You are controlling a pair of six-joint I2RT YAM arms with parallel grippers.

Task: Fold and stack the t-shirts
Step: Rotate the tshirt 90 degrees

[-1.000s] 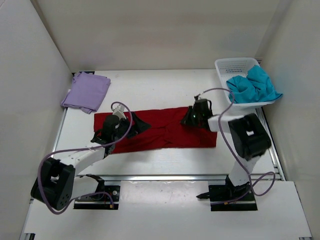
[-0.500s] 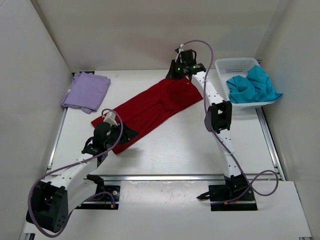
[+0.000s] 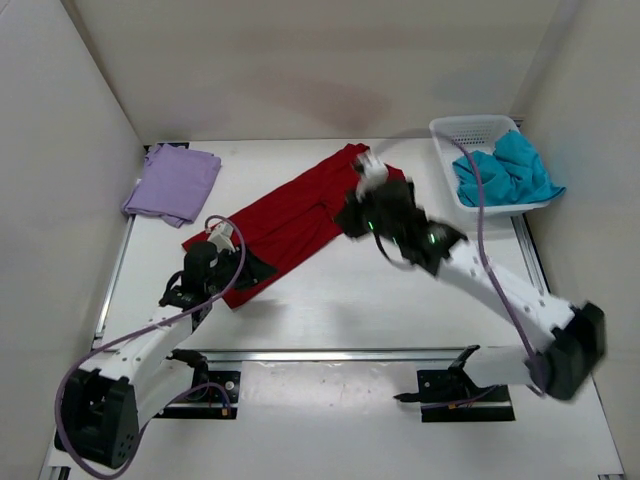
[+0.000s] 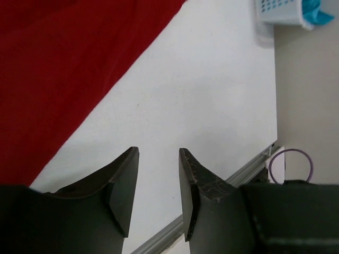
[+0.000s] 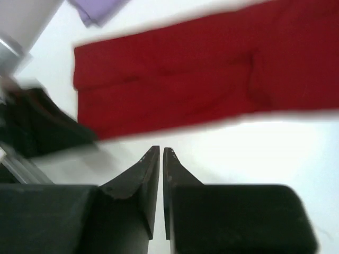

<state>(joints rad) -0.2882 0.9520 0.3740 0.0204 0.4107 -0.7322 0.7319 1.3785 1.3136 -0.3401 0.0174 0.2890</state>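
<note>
White table top (image 3: 350,310) enclosed by three plain off-white panels: back wall (image 3: 330,70), left wall (image 3: 50,200), right wall (image 3: 600,130). An aluminium rail (image 3: 330,354) borders the table's near edge; a white front board (image 3: 330,425) lies just beyond it. Lighting is even and diffuse, with a faint shadow on the back wall.

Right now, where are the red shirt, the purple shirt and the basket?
Red shirt (image 3: 290,215): top view, middle of the spread cloth.
Purple shirt (image 3: 175,183): top view, centre of the folded cloth.
Basket (image 3: 468,133): top view, bare lattice by its far rim.
</note>
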